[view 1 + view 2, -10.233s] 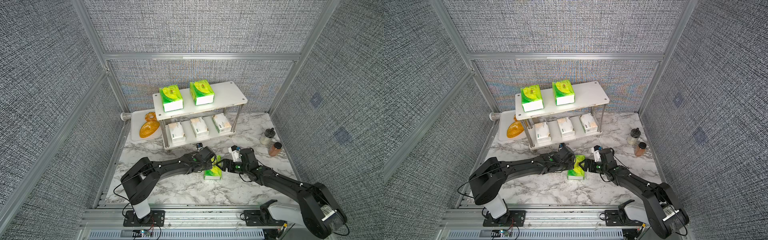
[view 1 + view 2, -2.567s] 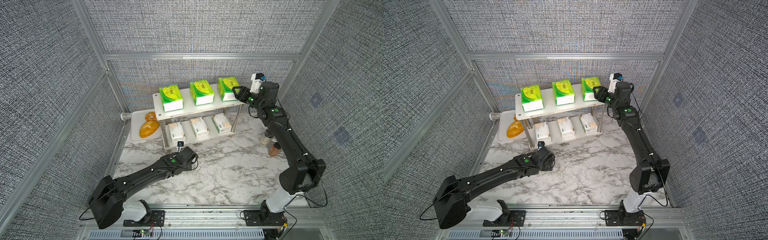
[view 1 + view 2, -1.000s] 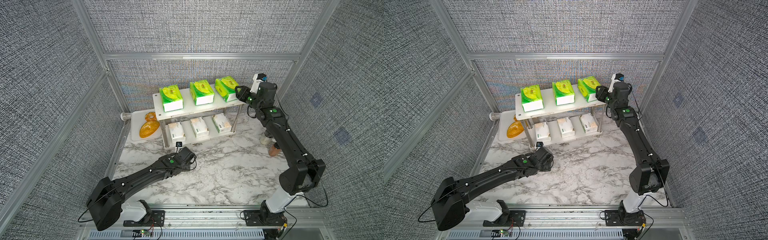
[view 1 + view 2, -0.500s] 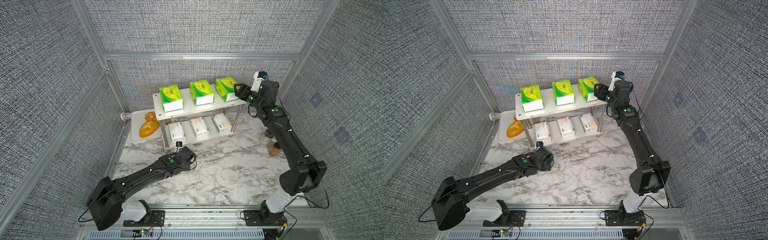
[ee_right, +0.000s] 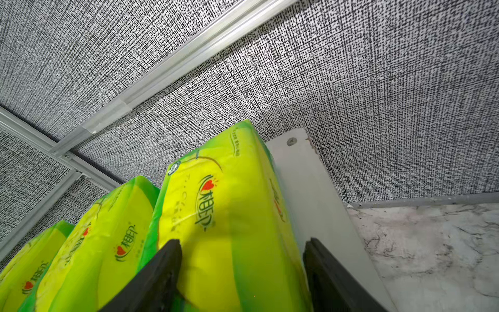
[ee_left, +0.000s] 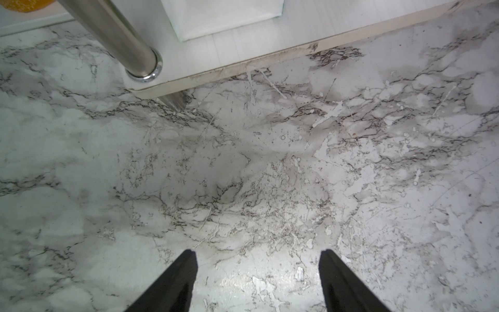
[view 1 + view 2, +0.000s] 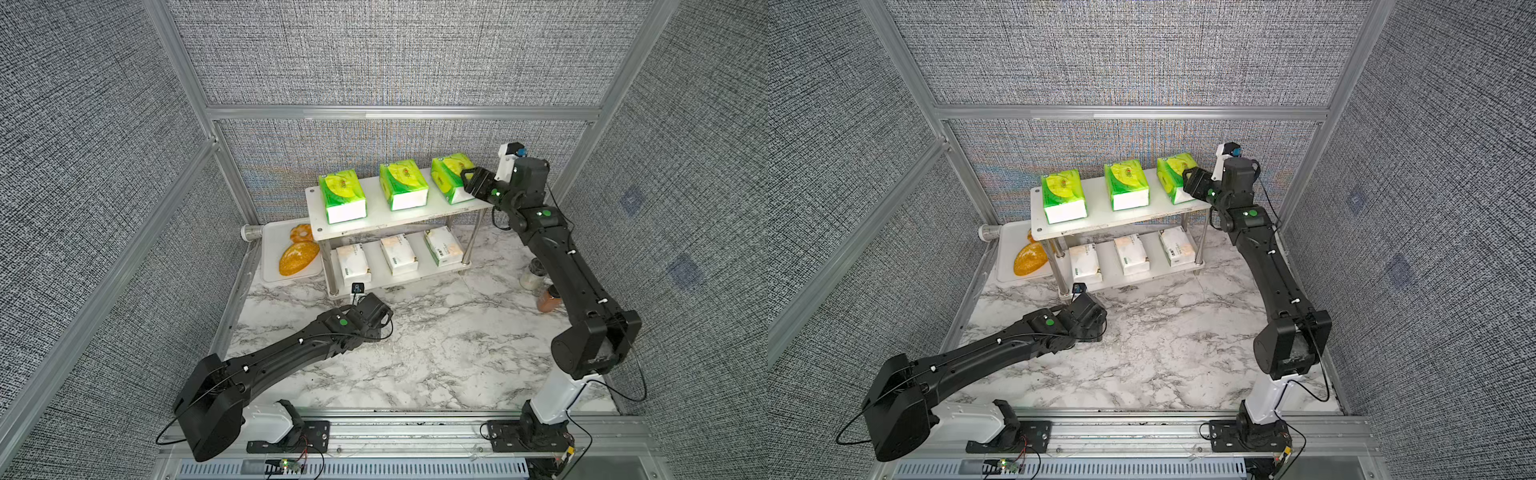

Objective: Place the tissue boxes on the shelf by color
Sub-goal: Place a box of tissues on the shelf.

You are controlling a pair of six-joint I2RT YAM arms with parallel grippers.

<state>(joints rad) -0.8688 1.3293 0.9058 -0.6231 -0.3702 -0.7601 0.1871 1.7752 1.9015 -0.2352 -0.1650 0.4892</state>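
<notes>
At the right end of the top board of the two-tier white shelf with chrome legs (image 7: 374, 216) lies a bright green-and-yellow soft tissue pack (image 5: 216, 194), next to two matching packs (image 7: 341, 195) (image 7: 403, 185). The right gripper (image 5: 240, 247) straddles its near end, a black finger on either side; whether they pinch it I cannot tell. The left gripper (image 6: 258, 254) hangs parted and empty over the marble tabletop (image 6: 270, 162).

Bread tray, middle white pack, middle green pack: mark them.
Bread tray (image 7: 271, 240): in a top view, bare corner.
Middle white pack (image 7: 398, 257): in a top view, top face.
Middle green pack (image 7: 402, 179): in a top view, top face.
</notes>
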